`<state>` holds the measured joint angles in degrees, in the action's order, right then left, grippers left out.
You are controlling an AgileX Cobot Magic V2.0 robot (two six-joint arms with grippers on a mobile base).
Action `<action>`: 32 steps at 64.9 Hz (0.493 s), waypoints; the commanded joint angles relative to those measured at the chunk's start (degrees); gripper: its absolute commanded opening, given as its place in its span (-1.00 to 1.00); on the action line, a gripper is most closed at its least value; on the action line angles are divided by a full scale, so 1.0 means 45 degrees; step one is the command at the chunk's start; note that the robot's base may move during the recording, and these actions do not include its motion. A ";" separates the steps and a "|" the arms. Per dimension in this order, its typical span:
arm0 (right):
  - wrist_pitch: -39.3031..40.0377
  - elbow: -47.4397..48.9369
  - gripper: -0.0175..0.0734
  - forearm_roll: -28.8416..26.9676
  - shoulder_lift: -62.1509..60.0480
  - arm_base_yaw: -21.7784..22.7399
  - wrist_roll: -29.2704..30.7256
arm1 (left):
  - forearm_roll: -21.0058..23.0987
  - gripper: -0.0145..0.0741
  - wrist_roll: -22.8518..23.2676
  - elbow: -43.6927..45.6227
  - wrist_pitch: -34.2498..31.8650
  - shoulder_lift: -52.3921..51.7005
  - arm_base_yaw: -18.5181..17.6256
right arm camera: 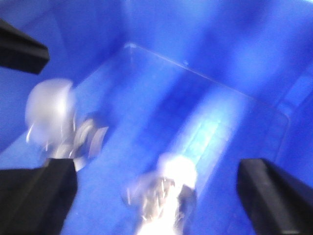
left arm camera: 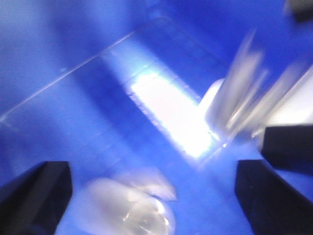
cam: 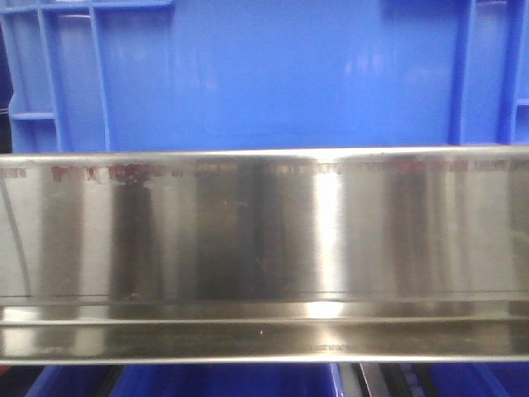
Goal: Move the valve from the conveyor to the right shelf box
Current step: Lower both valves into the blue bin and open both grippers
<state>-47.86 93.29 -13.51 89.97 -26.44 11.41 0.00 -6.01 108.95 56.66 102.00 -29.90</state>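
Observation:
Both wrist views are blurred and look down into a blue box (left arm camera: 73, 122). In the left wrist view my left gripper (left arm camera: 154, 196) is open wide, its dark fingers (left arm camera: 34, 196) far apart. A silvery, whitish valve (left arm camera: 129, 210) lies low between them, touching neither. A second silvery valve (left arm camera: 239, 93) is at the right. In the right wrist view my right gripper (right arm camera: 156, 196) is open over the blue box floor (right arm camera: 195, 98). A blurred valve (right arm camera: 166, 196) is between its fingers (right arm camera: 34, 196), and another valve (right arm camera: 56, 122) is at the left. The conveyor is out of view.
The front view shows a blue crate wall (cam: 273, 74) above a shiny steel shelf rail (cam: 264, 248); neither gripper shows there. Dark parts show in the corners of both wrist views: top left in the right wrist view (right arm camera: 19, 49), right edge in the left wrist view (left arm camera: 288, 147).

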 commanded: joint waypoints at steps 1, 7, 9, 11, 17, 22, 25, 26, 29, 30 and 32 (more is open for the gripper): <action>0.0249 0.0096 0.64 -0.0006 -0.0368 0.0004 0.0013 | -0.0074 0.42 0.0060 0.0138 0.0034 -0.0308 -0.0009; 0.0249 0.0096 0.60 -0.0006 -0.0751 0.0004 0.0013 | -0.0074 0.25 0.0060 0.0233 0.0210 -0.0619 -0.0009; 0.0249 0.0096 0.55 -0.0006 -0.0960 0.0004 0.0013 | -0.0074 0.18 0.0060 0.0233 0.0210 -0.0780 -0.0009; 0.0249 0.0096 0.47 -0.0006 -0.1156 0.0004 0.0013 | -0.0074 0.10 0.0060 0.0233 0.0230 -0.0970 -0.0009; 0.0249 0.0096 0.15 -0.0006 -0.1813 0.0004 0.0013 | -0.0094 -0.18 0.0060 0.0233 0.0230 -0.1682 -0.0009; 0.0249 0.0096 -0.27 -0.0006 -0.2494 0.0004 0.0013 | -0.0131 -0.46 0.0060 0.0233 0.0239 -0.2326 -0.0009; 0.0249 0.0096 -0.52 -0.0006 -0.2870 0.0004 0.0013 | -0.0196 -0.62 0.0060 0.0233 0.0263 -0.2785 -0.0009; 0.0249 0.0096 -0.60 -0.0006 -0.2993 0.0004 0.0013 | -0.0201 -0.67 0.0060 0.0233 0.0263 -0.2924 -0.0009; 0.0249 0.0067 -0.86 0.0021 -0.3439 0.0027 0.0013 | -0.0349 -0.83 0.0060 0.0233 0.0327 -0.3324 -0.0009; 0.0226 0.0039 -0.93 0.0053 -0.3571 0.0023 0.0013 | -0.0421 -0.87 0.0088 0.0233 0.0327 -0.3529 -0.0009; 0.0226 -0.0040 -0.98 0.0082 -0.3893 0.0092 -0.0009 | -0.0625 -0.92 0.0178 0.0210 0.0354 -0.3854 -0.0009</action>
<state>-47.73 93.29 -13.51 76.04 -26.44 11.41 -1.37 -6.01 109.41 57.95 88.86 -29.90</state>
